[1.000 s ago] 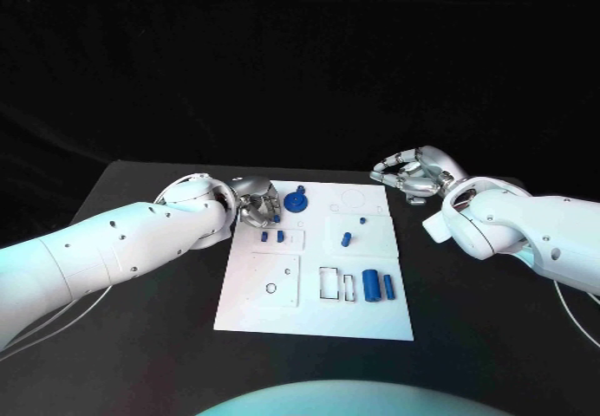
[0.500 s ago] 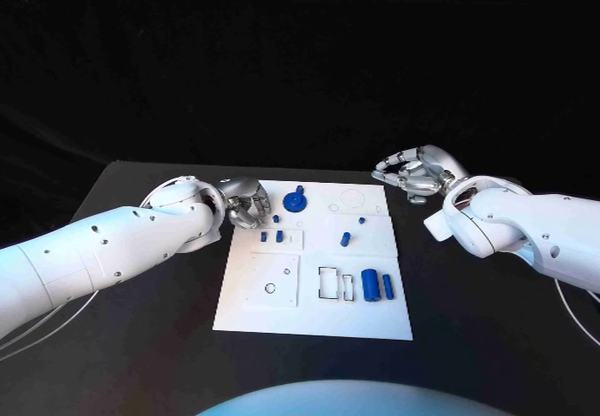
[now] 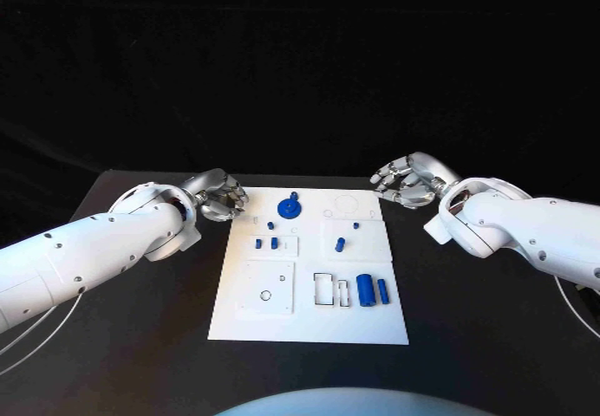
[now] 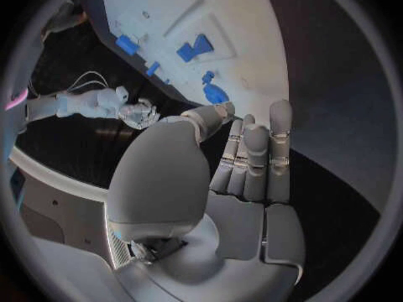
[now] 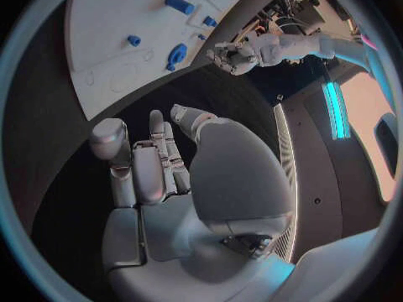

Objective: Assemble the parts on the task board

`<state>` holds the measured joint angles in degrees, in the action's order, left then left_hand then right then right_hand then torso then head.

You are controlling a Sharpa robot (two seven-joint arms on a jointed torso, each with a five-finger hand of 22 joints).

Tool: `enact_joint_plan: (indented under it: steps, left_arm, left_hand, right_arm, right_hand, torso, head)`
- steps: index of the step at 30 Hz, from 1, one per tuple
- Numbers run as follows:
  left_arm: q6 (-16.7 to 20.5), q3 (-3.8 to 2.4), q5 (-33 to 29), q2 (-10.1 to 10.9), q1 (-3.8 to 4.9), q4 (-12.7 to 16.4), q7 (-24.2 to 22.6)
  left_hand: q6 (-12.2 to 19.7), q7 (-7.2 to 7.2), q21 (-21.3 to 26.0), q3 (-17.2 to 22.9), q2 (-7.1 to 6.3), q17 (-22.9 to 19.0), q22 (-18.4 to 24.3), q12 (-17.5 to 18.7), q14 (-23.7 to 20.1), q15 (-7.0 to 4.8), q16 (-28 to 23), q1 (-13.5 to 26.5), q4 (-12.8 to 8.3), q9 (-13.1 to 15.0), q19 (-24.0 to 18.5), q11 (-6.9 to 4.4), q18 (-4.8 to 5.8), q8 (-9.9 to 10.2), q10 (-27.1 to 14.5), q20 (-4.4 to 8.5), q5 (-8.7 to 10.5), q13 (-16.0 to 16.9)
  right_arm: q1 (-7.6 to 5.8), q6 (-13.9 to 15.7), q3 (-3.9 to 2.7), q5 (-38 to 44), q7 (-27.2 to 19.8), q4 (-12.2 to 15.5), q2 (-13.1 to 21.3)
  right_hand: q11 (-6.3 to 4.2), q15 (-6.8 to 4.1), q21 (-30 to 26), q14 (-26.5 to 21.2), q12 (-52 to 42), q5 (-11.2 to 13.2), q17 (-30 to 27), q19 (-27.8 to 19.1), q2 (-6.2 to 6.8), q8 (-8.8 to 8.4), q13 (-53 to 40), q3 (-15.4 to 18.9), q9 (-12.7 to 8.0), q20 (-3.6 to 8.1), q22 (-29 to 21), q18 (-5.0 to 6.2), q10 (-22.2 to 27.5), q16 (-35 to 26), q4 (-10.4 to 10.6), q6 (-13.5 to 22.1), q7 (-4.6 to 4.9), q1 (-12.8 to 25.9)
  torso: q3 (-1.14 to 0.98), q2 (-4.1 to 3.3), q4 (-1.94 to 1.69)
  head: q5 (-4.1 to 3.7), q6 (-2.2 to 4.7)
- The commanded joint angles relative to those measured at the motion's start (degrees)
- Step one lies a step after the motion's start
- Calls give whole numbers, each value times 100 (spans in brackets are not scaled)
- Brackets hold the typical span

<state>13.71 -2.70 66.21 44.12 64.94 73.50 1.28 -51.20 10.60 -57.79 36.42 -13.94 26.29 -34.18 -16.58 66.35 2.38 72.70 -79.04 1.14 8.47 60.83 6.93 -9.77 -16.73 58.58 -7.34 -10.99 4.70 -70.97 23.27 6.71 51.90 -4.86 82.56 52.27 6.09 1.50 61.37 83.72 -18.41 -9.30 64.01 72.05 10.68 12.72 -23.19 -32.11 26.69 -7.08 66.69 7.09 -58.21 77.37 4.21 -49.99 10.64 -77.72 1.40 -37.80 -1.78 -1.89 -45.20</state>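
Observation:
The white task board (image 3: 313,325) lies in the middle of the table. A round blue part (image 3: 290,207) sits near its far edge, several small blue pegs (image 3: 270,225) stand in the middle rows, and a blue cylinder (image 3: 365,289) lies at the near right. My left hand (image 3: 215,195) hovers just off the board's far left corner, fingers partly curled and holding nothing. My right hand (image 3: 402,180) hangs off the far right corner, also holding nothing. The left wrist view shows my left hand (image 4: 244,161) with the round part (image 4: 215,92) beyond its fingertips. In the right wrist view, my right hand (image 5: 160,168) faces the board (image 5: 109,40).
Black table (image 3: 475,295) surrounds the board on all sides. Each wrist view catches the other hand across the board: the right hand (image 4: 138,114) and the left hand (image 5: 231,55).
My left hand has drawn back leftward from above the board's far left part to the table beside the corner. The right hand has sunk a little.

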Motion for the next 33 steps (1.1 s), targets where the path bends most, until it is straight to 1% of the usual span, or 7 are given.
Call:
enact_joint_plan:
  steps: [1, 4, 8, 10, 15, 23, 33]
  left_arm:
    - [675, -10, -2256, 91, 1, 145, -643]
    - [714, -11, -3707, 250, -20, 373, -1088]
    - [514, -12, -4861, 447, -111, 678, -1584]
    - [397, -12, -5330, 541, -159, 846, -1833]
    - [224, -13, -5839, 666, -228, 1089, -2174]
    - [35, -13, -6188, 807, -304, 1360, -2505]
    - [11, -13, -6247, 849, -326, 1469, -2628]
  left_hand:
    - [-50, -12, 109, -15, 19, -213, 68, -81, -150, -36, -168, 70, 57, 4, -61, -23, -94, 3, 155, 8, 7, 27]
    - [-195, -52, 382, -69, 62, -370, 221, -242, -418, -95, -500, 128, 115, 32, -237, -127, -89, -57, 619, 64, 8, 99]
    - [-280, -55, 1045, -194, 91, -760, 556, -121, -1068, -30, -1400, 167, 149, 47, -816, -122, -68, -76, 789, -4, 17, 73]
    - [-293, -57, 1204, -283, 120, -856, 658, -56, -1034, -19, -1609, 166, 153, 49, -804, -130, -74, -73, 847, -31, 16, 63]
    - [-281, -28, 1836, -381, 134, -1179, 1039, 210, -1250, 84, -2427, 182, 185, 42, -984, -81, -61, -33, 929, -128, 12, 14]
    - [-214, 22, 2768, -321, 120, -1584, 1647, 815, -1090, 235, -3884, 157, 186, 55, -946, 15, -58, 15, 954, -307, -2, -90]
    - [-197, 33, 3207, -321, 137, -1615, 1943, 1117, -910, 277, -4554, 139, 140, 67, -792, 43, -62, 38, 1044, -360, -5, -87]
  right_arm:
    - [6, -699, -1, 2011, 312, -18, -44]
    - [21, -912, -1, 2926, 573, -34, -104]
    - [47, -1025, -1, 3633, 826, -50, -192]
    - [62, -1070, -1, 3940, 960, -65, -253]
    - [104, -1130, 0, 4281, 1161, -106, -369]
    - [218, -1118, 2, 4668, 1391, -193, -600]
    - [313, -983, 3, 4766, 1378, -246, -811]
  right_hand:
    - [-11, -7, 3, 23, 236, 60, -1, 15, 106, -8, 255, -62, -15, 6, 16, -17, -67, 11, -76, -132, -50, 67]
    - [-23, -17, 63, 54, 319, 102, 68, 59, 145, -4, 355, -55, -23, 21, 74, -31, -79, 49, -95, -193, -84, 110]
    - [-19, -10, 62, 63, 400, 143, 42, 67, 202, -16, 462, -31, -40, 35, 84, -33, -92, 38, -107, -230, -92, 172]
    - [-16, -9, 63, 65, 418, 145, 43, 69, 212, -22, 484, -27, -45, 37, 87, -34, -92, 38, -108, -231, -91, 184]
    - [13, 8, 51, 59, 502, 84, -10, 72, 262, -78, 592, -30, -79, 34, 89, -37, -80, 8, -129, -195, -47, 211]
    - [49, 31, 59, 57, 579, 68, -18, 91, 286, -136, 714, -50, -118, 5, 109, -46, -91, 0, -143, -175, 3, 247]
    - [51, 33, 193, 81, 623, 206, 62, 193, 217, -171, 858, -137, -157, -31, 230, -73, -180, 49, -203, -224, 10, 207]
  torso:
    - [8, -21, 11]
    - [8, -22, 9]
    - [1, -19, 19]
    - [-1, -18, 15]
    - [8, -14, -22]
    - [3, -23, 5]
    - [5, -28, -13]
  head:
    - [-108, 49]
    - [-189, 74]
    - [-279, 104]
    - [-323, 120]
    - [-380, 136]
    - [-352, 151]
    - [-320, 110]
